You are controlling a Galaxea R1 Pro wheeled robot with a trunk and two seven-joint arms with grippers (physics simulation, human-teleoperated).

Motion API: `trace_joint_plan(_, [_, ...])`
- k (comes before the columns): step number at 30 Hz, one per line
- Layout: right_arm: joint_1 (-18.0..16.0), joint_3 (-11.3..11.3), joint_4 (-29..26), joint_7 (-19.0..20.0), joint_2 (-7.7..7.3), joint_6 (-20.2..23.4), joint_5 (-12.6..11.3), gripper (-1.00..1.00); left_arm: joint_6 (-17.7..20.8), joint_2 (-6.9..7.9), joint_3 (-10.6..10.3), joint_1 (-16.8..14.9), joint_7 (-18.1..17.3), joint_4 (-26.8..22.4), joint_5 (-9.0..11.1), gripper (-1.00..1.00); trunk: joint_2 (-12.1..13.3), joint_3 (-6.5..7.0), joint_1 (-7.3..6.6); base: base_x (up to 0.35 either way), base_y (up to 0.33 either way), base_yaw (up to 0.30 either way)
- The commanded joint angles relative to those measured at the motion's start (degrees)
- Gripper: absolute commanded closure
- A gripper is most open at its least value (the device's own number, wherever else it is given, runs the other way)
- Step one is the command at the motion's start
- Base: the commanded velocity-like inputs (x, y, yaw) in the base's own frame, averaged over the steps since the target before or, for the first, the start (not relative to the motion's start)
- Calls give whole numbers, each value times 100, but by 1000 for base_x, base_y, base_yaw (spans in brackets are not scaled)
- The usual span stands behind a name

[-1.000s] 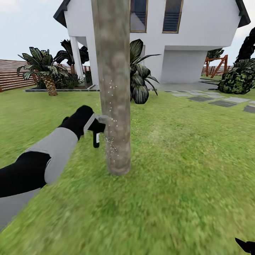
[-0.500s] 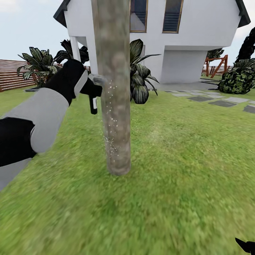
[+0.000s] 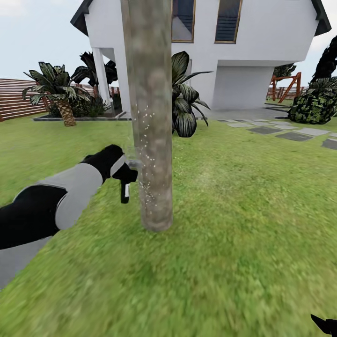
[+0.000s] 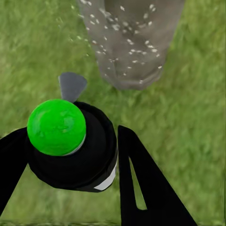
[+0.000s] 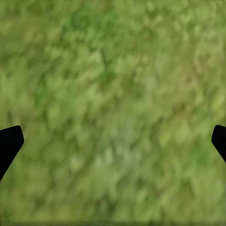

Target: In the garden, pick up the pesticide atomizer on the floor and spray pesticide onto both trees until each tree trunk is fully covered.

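A thick mottled grey-brown tree trunk (image 3: 152, 117) rises from the lawn straight ahead, dotted with white spray specks along its left side. My left gripper (image 3: 120, 169) is shut on the pesticide atomizer (image 3: 125, 191), a black bottle hanging just left of the trunk's lower part, its grey nozzle (image 3: 135, 164) almost touching the bark. In the left wrist view the atomizer (image 4: 77, 157) shows a green cap (image 4: 56, 127) between my black fingers (image 4: 141, 183), nozzle aimed at the speckled trunk (image 4: 132, 42). My right gripper (image 5: 113, 141) hangs open over bare grass; its tip (image 3: 325, 323) peeks in low right.
A white house (image 3: 243, 56) stands behind the tree with a broad-leaf plant (image 3: 185, 100) just past the trunk. A short palm (image 3: 63, 96) and slat fence (image 3: 16, 98) lie left; stepping stones (image 3: 281, 131) and a dark bush (image 3: 313, 105) right. Lawn surrounds the trunk.
My left arm swept up along the trunk with the atomizer, then came back down to its lower part. White specks still reach about the same height on the bark. The view itself has not shifted.
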Motion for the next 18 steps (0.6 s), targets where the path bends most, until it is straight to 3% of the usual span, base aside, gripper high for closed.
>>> trace_joint_plan(1, [-1, 2, 0, 0, 2, 0, 0, -100, -56, 3, -14, 84, 1, 1, -17, 100, -1, 2, -3, 0, 0, 0])
trace_joint_plan(6, [-2, -2, 0, 0, 3, 0, 0, -100, -292, 16, -14, 772, 0, 6, -19, 100, -1, 2, -3, 0, 0, 0])
trace_joint_plan(9, [1, -2, 0, 0, 1, 0, 0, -100, -537, 25, -12, 1041, 0, 6, -18, 100, -1, 2, -3, 0, 0, 0])
trace_joint_plan(13, [0, -2, 0, 6, 2, 0, 0, -100, -592, 7, -14, 1223, 0, 35, -6, 100, -1, 2, -3, 0, 0, 0])
trace_joint_plan(14, [0, -2, 0, 16, -1, 0, 0, -100, -638, 3, -14, 1397, 0, 41, -8, 100, -1, 2, -3, 0, 0, 0])
trace_joint_plan(18, [1, -2, -7, 32, -2, 0, 0, -100, -1385, -11, -14, 1787, 0, 48, -9, 100, -1, 2, -3, 0, -65, 118])
